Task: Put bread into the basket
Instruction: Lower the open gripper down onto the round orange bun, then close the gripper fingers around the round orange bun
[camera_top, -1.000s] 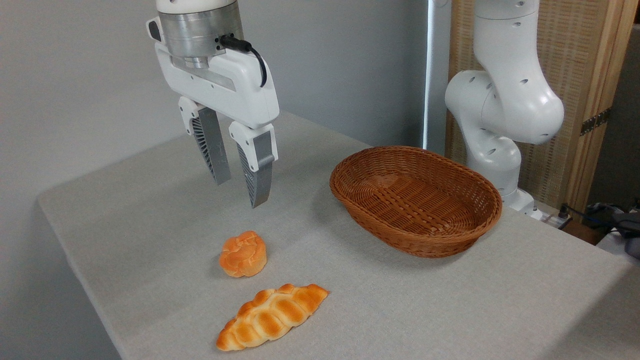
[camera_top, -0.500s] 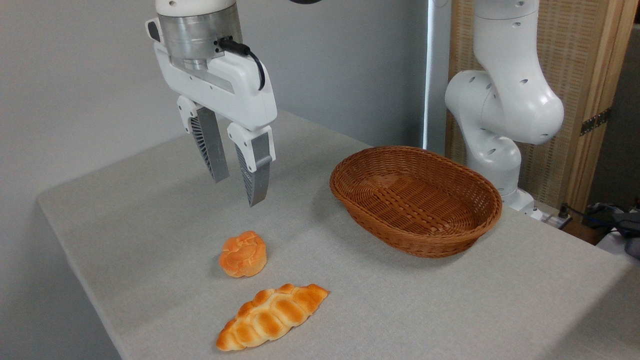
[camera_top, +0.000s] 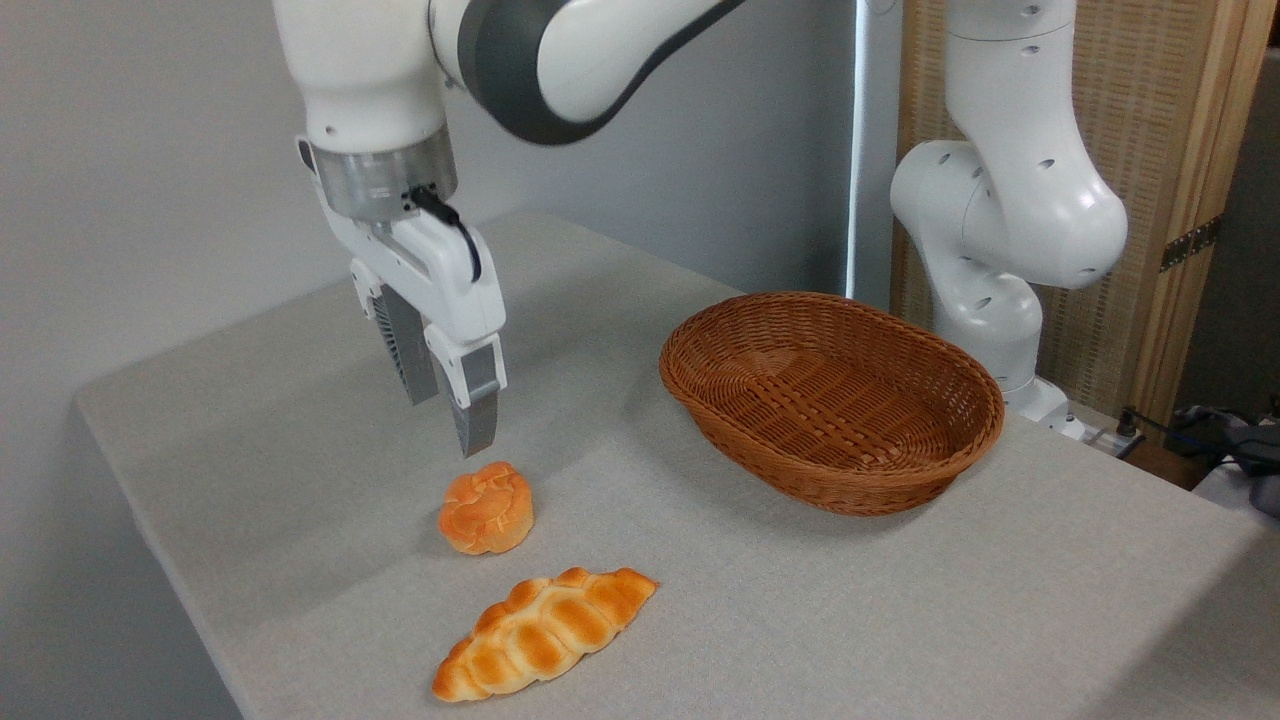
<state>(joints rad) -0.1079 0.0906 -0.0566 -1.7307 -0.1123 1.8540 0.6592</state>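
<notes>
Reach step: gripper (camera_top: 447, 420) hung just above the bun (camera_top: 486, 507), fingers (camera_top: 478, 425) parted, empty. Judged next: lowering astride it, closing, carrying to wicker basket (camera_top: 700, 340).

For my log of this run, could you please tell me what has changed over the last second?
The hand has come down and turned, its open fingers now just above the round bun, not touching it. Nothing was gripped or released. The bun, the braided loaf and the basket stayed put.

Hand (camera_top: 448, 425) lowered and turned — fingertips now just above the bread (camera_top: 486, 508), forearm newly in view
</notes>
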